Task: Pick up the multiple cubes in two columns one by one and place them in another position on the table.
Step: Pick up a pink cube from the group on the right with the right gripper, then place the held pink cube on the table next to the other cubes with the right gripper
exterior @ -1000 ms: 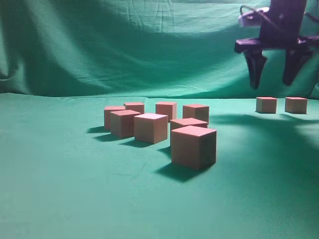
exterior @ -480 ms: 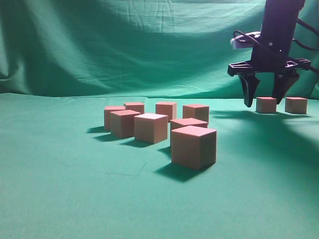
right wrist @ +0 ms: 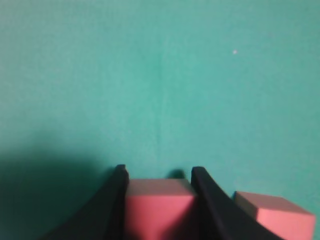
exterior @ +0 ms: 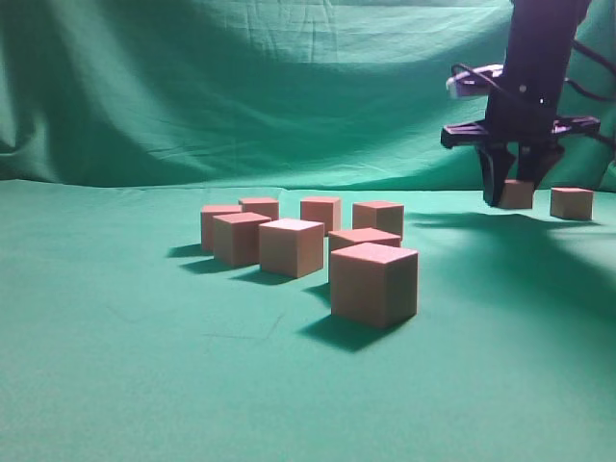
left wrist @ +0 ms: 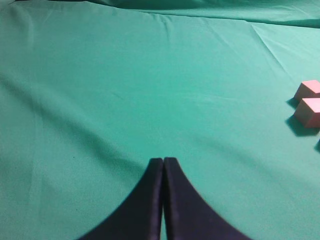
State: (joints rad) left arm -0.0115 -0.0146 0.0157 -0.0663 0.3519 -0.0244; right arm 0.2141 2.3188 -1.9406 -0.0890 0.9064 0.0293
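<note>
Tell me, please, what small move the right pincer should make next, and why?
Probably lift straight up. The right pincer has its fingers against both sides of a cube far right on the table, with a second cube beside it, so a vertical rise should avoid knocking that neighbour.

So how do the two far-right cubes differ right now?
The left far cube sits between the right gripper's fingers, which press its sides in the right wrist view; the right far cube stands free beside it, untouched. The first is partly hidden, the second in full view. Both are plain, pinkish and alike in size.
</note>
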